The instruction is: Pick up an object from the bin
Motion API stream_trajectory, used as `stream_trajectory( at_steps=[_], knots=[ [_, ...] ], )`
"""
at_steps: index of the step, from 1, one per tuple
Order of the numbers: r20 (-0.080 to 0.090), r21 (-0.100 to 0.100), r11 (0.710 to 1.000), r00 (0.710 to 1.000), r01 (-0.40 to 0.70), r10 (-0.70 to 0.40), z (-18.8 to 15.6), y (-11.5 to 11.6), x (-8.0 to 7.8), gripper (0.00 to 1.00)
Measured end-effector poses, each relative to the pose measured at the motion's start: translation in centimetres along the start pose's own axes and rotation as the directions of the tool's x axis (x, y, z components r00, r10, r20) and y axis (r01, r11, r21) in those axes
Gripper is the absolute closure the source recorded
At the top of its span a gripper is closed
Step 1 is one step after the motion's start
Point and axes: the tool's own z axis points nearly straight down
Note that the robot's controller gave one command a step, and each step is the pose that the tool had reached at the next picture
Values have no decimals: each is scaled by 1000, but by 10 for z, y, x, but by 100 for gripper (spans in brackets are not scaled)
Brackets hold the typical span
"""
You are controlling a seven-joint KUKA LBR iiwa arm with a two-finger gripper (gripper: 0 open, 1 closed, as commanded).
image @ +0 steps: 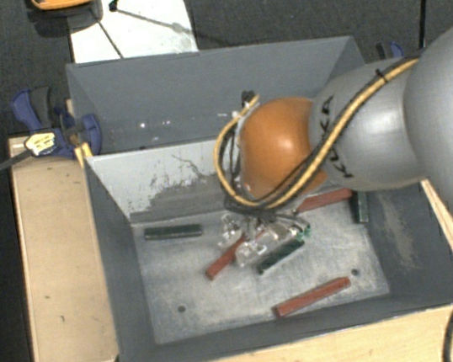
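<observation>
- The claw (258, 235) is low in the middle of the bin (221, 91), right down at the grey floor. Its metal parts are crowded together under the wrist, so I cannot tell whether it is released or clenched.
- The dark green bar (282, 250) lies directly under the claw and just toward the near side of it. It is a short, flat, slim piece, nearly black with a brighter green edge, and it lies at a slant on the floor. I cannot tell whether the claw touches it.
- The short red-brown stick (221, 264) lies just left of the claw, also slanted, with its upper end running in under the claw.
- The orange cover (276, 147) of the wrist bulges above the claw, with yellow-and-black cables (351, 105) looped round it.
- A red-brown piece (327, 199) lies to the right of the claw, partly under the arm, and a small dark piece (359, 208) lies beyond it.
- A dark green strip (172, 232) lies well apart to the left.
- The long red-brown stick (311, 296) lies well apart on the near side.
</observation>
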Motion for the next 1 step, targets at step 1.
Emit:
stream_trajectory(
  at_steps=[1],
  knots=[
    [-6,-3,1000,1000,-1,1,-5,1,1,100]
  ],
)
